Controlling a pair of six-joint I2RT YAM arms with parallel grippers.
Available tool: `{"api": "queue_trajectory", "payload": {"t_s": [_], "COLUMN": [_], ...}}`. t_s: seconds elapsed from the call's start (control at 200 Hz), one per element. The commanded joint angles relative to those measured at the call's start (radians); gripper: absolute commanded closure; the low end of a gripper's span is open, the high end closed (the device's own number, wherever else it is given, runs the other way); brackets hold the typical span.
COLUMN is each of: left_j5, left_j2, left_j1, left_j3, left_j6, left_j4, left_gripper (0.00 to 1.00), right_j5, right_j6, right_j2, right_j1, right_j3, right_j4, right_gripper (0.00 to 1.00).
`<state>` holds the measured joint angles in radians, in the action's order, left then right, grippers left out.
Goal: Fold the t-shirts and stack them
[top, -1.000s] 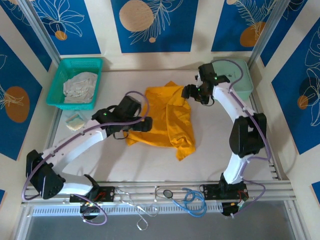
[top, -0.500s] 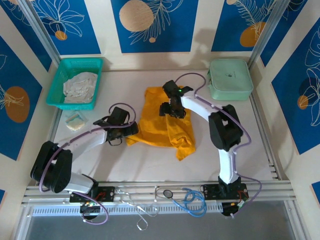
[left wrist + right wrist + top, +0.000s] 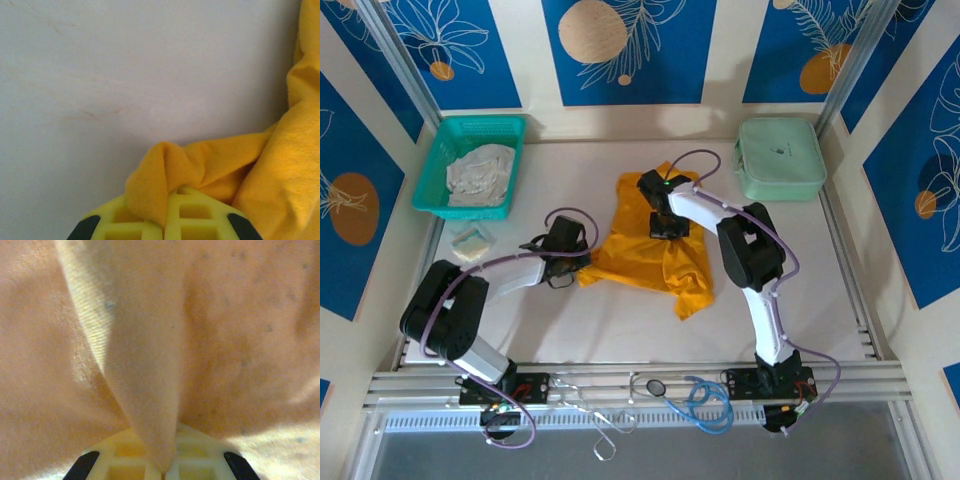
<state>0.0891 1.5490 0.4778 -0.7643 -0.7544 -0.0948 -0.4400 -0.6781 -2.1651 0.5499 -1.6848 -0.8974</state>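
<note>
From top: orange t-shirt point(image 3: 655, 258) rumpled rt of basket point(image 3: 432, 195), pale garment point(image 3: 480, 172) inside basket. Wrist cams: left gripper point(image 3: 164, 229) clamped on shirt's basket-side edge fold, right gripper point(image 3: 163, 469) pinching mid-shirt ridge.

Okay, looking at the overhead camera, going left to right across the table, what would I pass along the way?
teal basket → left gripper, pinching the shirt's left corner → orange t-shirt → mint-green case
</note>
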Motion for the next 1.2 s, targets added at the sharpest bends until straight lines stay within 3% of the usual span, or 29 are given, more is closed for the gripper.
{"api": "queue_trajectory", "payload": {"t_s": [0.0, 0.135, 0.255, 0.515, 0.565, 0.625, 0.69, 0.886, 0.956, 1.036, 1.196], "left_j5": [0.07, 0.169, 0.203, 0.072, 0.06, 0.065, 0.076, 0.087, 0.087, 0.085, 0.067], "left_j2": [-0.082, -0.203, -0.299, -0.412, -0.424, -0.431, -0.433, -0.444, -0.436, -0.424, -0.385], "left_j1": [-0.01, -0.01, -0.009, 0.022, 0.048, 0.08, 0.102, 0.109, 0.11, 0.109, 0.11], "left_j3": [-0.079, -0.18, -0.253, -0.222, -0.192, -0.168, -0.155, -0.173, -0.194, -0.212, -0.258], "left_j6": [0.066, 0.155, 0.217, 0.219, 0.213, 0.211, 0.207, 0.209, 0.214, 0.217, 0.226], "left_j4": [-0.059, -0.183, -0.25, -0.277, -0.278, -0.29, -0.308, -0.316, -0.318, -0.309, -0.297], "left_gripper": [1.0, 1.0, 1.0, 1.0, 1.0, 1.0, 1.0, 1.0, 1.0, 1.0, 1.0], "right_j5": [-0.071, -0.066, 0.026, 0.259, 0.279, 0.297, 0.319, 0.343, 0.343, 0.343, 0.334], "right_j6": [-0.003, 0.005, 0.019, 0.047, 0.053, 0.059, 0.062, 0.054, 0.028, -0.014, -0.11], "right_j2": [0.154, 0.324, 0.469, 0.573, 0.564, 0.552, 0.543, 0.553, 0.567, 0.594, 0.669], "right_j1": [-0.028, -0.079, -0.151, -0.298, -0.301, -0.302, -0.3, -0.236, -0.192, -0.129, 0.058], "right_j3": [0.05, 0.169, 0.32, 0.536, 0.549, 0.56, 0.566, 0.571, 0.596, 0.64, 0.707], "right_j4": [-0.054, -0.038, 0.037, 0.155, 0.158, 0.163, 0.168, 0.148, 0.147, 0.158, 0.15], "right_gripper": [1.0, 1.0, 1.0, 1.0, 0.88, 0.63, 0.45, 0.23, 0.23, 0.3, 0.38]}}
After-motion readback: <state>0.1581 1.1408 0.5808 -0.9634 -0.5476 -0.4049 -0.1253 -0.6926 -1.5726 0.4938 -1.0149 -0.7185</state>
